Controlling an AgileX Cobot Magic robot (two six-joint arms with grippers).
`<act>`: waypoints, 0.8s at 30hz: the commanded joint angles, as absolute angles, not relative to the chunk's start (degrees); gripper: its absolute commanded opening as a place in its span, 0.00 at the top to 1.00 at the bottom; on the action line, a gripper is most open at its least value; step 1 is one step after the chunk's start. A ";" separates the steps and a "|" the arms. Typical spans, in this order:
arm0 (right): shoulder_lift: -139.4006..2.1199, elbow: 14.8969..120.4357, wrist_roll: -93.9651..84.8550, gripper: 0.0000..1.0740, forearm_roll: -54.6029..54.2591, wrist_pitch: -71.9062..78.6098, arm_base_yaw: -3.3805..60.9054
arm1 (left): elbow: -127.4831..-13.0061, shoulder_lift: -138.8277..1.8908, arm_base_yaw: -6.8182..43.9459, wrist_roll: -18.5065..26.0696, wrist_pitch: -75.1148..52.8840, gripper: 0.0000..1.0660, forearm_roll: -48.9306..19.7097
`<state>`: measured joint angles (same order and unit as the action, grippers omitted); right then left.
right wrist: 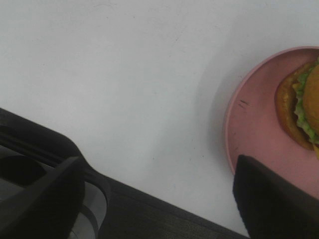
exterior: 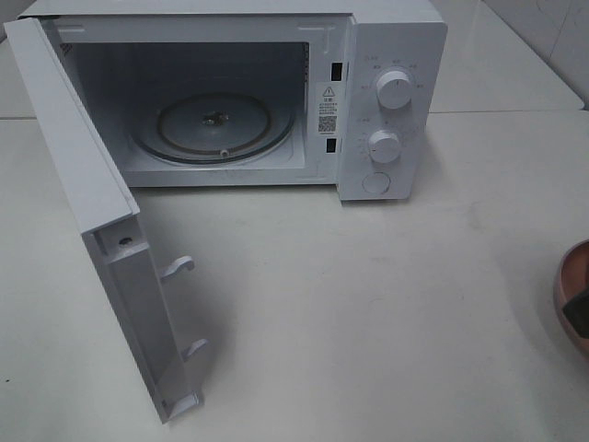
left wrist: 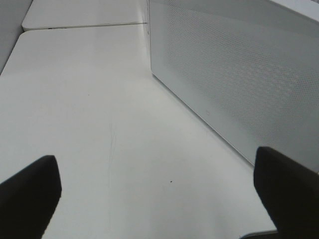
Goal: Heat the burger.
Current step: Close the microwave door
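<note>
The burger (right wrist: 305, 102), with a golden-brown bun and a green lettuce frill, lies on a pink plate (right wrist: 254, 124) and shows only in the right wrist view, cut off by the frame edge. My right gripper (right wrist: 159, 199) is open beside the plate, above the white table. One of its fingers (right wrist: 271, 199) hangs over the plate's near rim and nothing lies between the two. My left gripper (left wrist: 159, 199) is wide open and empty over bare table. In the high view the plate (exterior: 572, 276) peeks in at the right edge, and the burger is hidden there.
A white microwave (exterior: 391, 92) stands at the back with its door (exterior: 92, 203) swung open to the left and a bare glass turntable (exterior: 216, 124) inside. A white dotted panel (left wrist: 239, 74) of the microwave stands close beside my left gripper.
</note>
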<state>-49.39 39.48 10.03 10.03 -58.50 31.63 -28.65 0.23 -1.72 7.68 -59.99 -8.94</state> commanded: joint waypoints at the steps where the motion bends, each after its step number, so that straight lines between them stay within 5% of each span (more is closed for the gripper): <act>1: -44.92 39.65 9.00 0.28 9.91 -62.05 31.51 | -28.48 1.55 -1.89 7.22 -59.53 0.06 -8.94; 13: -29.05 39.42 8.19 0.29 9.74 -65.43 28.59 | -28.48 1.55 -1.89 7.22 -59.53 0.06 -8.94; 24: -15.81 39.42 6.70 0.29 8.42 -65.32 16.21 | -28.48 1.55 -1.89 7.22 -59.53 0.06 -8.94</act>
